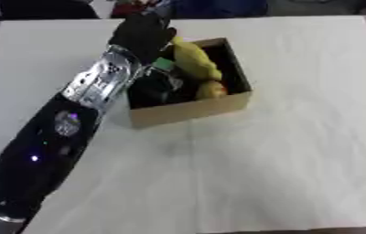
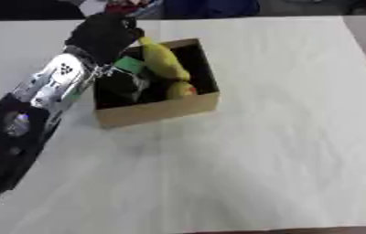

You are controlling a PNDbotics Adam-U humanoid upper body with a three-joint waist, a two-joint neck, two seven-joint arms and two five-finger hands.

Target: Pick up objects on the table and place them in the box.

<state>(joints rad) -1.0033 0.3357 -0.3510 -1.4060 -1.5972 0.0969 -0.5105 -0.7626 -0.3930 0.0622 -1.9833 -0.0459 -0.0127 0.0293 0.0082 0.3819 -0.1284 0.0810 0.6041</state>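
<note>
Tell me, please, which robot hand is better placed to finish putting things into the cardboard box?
Probably the left. The left robot hand is at the far-left corner of the box, beside the yellow item inside. The right hand shows only partly, at the right edge of the right eye view.

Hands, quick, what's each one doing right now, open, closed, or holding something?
Left hand: over the far left corner of the box, beside the yellow thing; fingers cannot be told.
Right hand: partly in view at the right edge, raised off the table.
</note>
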